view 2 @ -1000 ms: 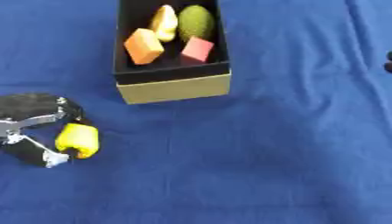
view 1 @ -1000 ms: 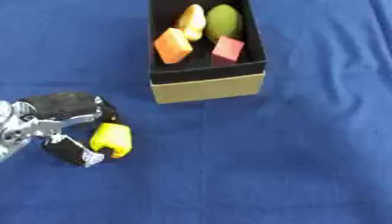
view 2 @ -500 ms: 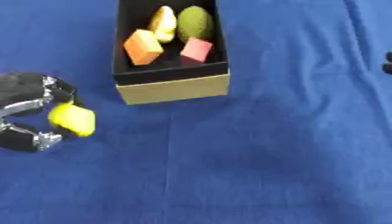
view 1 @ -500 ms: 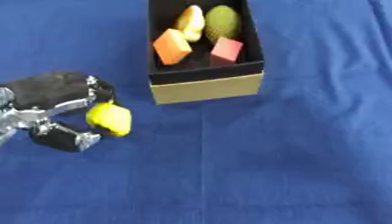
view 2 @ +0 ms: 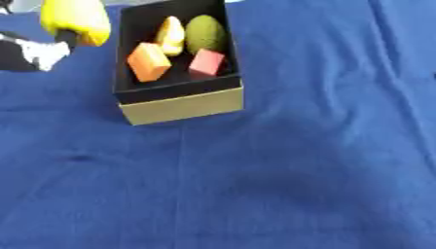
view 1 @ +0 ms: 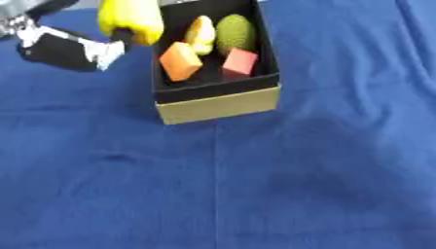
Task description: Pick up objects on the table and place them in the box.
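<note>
The left hand [view 1: 72,46], fingers curled around a yellow object [view 1: 129,20], holds it raised just beside the left wall of the black box [view 1: 217,102], seemingly to drop it beside the orange block [view 1: 180,60], red block [view 1: 239,62] and green fruit [view 1: 236,35].

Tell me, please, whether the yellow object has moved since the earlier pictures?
Yes. The left hand has carried the yellow object from below the box up to its left wall.
</note>
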Robot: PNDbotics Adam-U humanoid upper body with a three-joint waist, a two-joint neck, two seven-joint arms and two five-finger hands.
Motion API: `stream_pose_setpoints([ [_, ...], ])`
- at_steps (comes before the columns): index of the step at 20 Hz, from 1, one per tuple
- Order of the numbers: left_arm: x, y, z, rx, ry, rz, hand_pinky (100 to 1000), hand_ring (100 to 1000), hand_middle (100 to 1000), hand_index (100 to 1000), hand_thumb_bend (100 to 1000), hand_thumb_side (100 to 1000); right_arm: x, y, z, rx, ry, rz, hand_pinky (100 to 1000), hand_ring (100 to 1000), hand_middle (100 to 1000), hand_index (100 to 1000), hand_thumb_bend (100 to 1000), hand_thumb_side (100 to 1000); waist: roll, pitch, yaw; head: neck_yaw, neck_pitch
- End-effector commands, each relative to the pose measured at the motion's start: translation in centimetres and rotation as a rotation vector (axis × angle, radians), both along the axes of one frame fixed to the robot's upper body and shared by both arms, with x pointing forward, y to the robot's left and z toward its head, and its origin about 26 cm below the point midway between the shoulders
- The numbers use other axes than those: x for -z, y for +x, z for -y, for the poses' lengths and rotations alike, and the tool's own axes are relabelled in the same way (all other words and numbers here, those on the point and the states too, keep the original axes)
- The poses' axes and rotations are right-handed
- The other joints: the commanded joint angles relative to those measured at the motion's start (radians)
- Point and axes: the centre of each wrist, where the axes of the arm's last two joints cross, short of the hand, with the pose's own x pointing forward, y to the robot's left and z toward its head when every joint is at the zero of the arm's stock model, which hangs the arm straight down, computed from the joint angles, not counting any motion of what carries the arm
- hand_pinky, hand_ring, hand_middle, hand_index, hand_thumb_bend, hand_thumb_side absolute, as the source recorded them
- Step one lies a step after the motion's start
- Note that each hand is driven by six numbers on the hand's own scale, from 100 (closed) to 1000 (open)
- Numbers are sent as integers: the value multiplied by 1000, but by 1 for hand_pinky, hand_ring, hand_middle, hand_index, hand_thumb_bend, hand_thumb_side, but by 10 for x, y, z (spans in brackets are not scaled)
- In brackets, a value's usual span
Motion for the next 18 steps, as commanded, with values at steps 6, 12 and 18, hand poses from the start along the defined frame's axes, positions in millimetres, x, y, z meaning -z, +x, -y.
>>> stream_pose_setpoints([
  [6,-4,55,-12,-43,5,6,810,668,587,752,100,120,-14,2,-2,-31,-40,43,780,791,736,824,100,537,21,8,-48,48,-54],
  [12,14,87,-9,-31,51,-53,829,696,617,772,100,220,-17,4,-6,-47,-35,48,779,790,736,824,100,547,30,20,-69,58,-60],
  [18,30,111,-5,-44,111,-107,876,792,752,849,160,297,-19,6,-9,-61,-26,47,780,790,736,824,100,550,33,26,-86,67,-60],
])
